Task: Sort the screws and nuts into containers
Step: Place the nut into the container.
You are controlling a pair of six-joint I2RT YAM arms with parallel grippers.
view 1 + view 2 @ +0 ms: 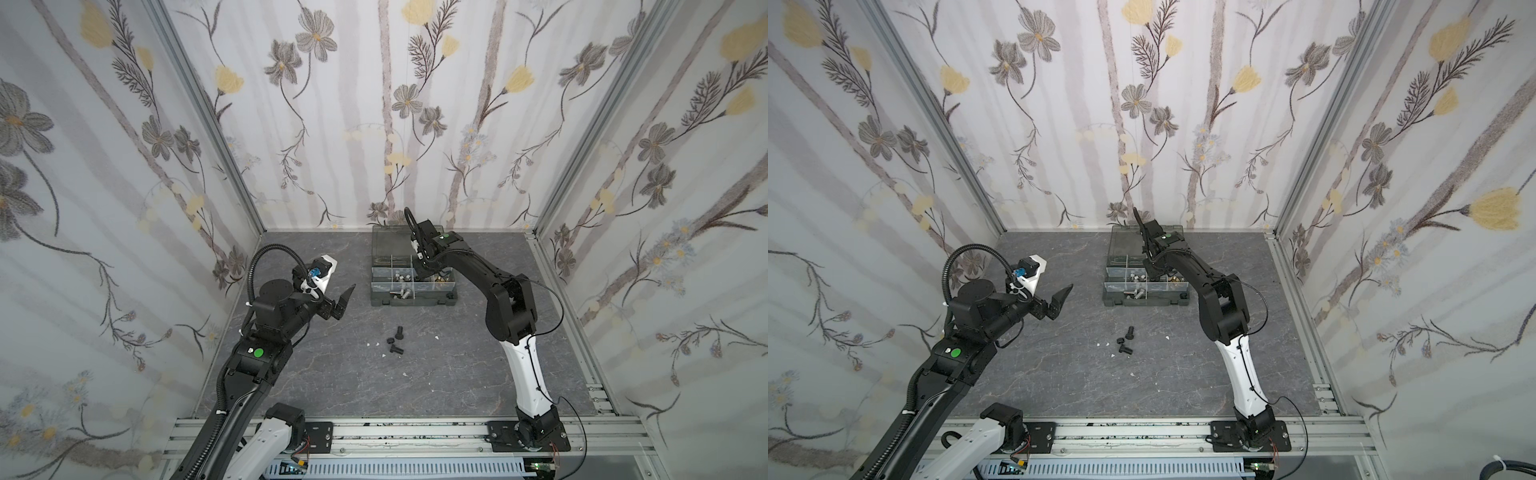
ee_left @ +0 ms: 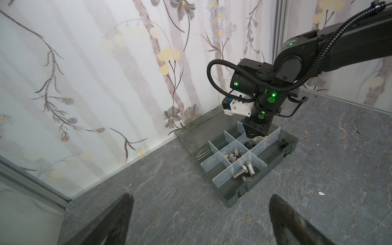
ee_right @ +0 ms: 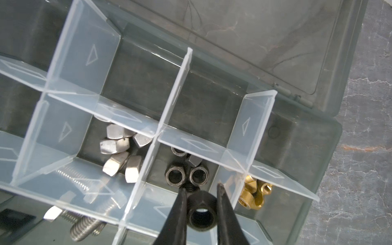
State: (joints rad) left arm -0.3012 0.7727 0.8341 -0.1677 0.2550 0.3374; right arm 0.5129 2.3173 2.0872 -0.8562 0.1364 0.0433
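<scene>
The dark grey organizer case (image 1: 415,302) lies open at the back of the table, its containers split by translucent dividers (image 3: 174,93). My right gripper (image 3: 201,187) hangs over the case, shut on a black nut (image 3: 201,216). Right below it is a compartment with black nuts (image 3: 186,174). Neighbouring compartments hold silver domed nuts (image 3: 121,152), brass wing nuts (image 3: 254,195) and silver screws (image 3: 84,224). Two black screws (image 1: 400,331) (image 1: 397,350) and a black nut (image 1: 390,340) lie loose on the table in front of the case. My left gripper (image 2: 201,196) hovers open and empty, left of the case.
The smoky lid (image 1: 388,245) lies flat behind the case against the back wall. Tiny white flecks (image 1: 437,337) dot the grey marbled table (image 1: 415,386). Flowered walls close in three sides; an aluminium rail (image 1: 415,432) with both arm bases runs along the front.
</scene>
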